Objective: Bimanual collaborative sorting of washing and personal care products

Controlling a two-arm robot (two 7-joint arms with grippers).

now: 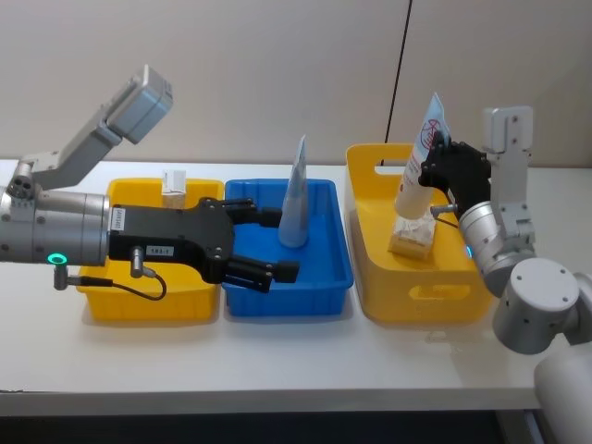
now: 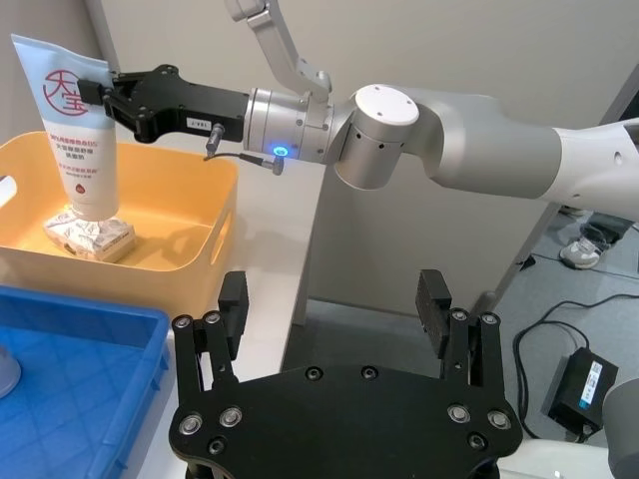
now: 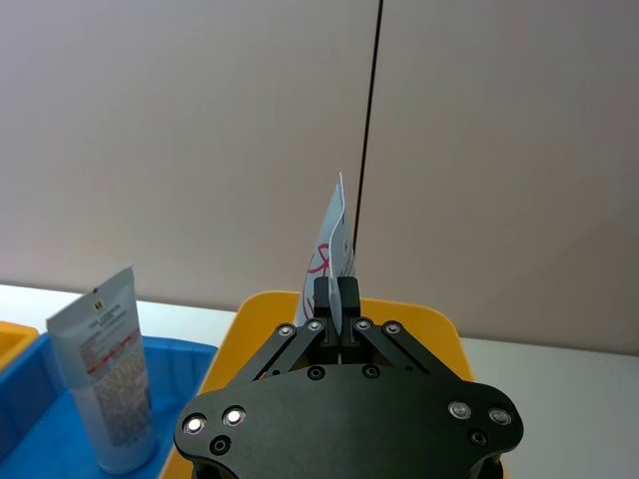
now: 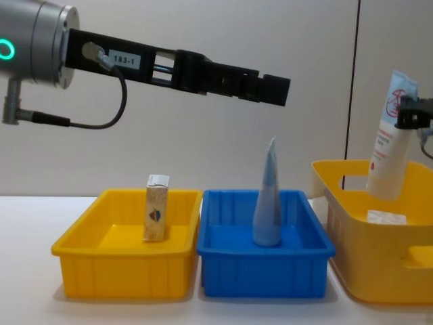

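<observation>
Three bins stand in a row on the white surface (image 1: 277, 356): a shallow yellow bin (image 1: 148, 301) at the left, a blue bin (image 1: 324, 277) in the middle, and a taller yellow bin with handle cut-outs (image 1: 416, 296) at the right.

Right gripper (image 1: 433, 166): positioned over the tall yellow bin, fingers clamped on the upper part of the white pack with red circle logo (image 2: 75, 130). The pack hangs tilted, crimped end up, and its lower end is just above the white carton with grey leaf print (image 1: 412, 236), which lies on the bin floor.

Left gripper (image 1: 277, 245): held in the air above the blue bin, fingers spread apart, holding nothing. In the chest view it sits well above the bins.

Pale blue tapered pouch (image 4: 268, 196): standing upright in the blue bin, narrow end up.

Cream carton with dark blue emblem (image 4: 156, 208): standing upright in the shallow yellow bin, near its rear wall.
</observation>
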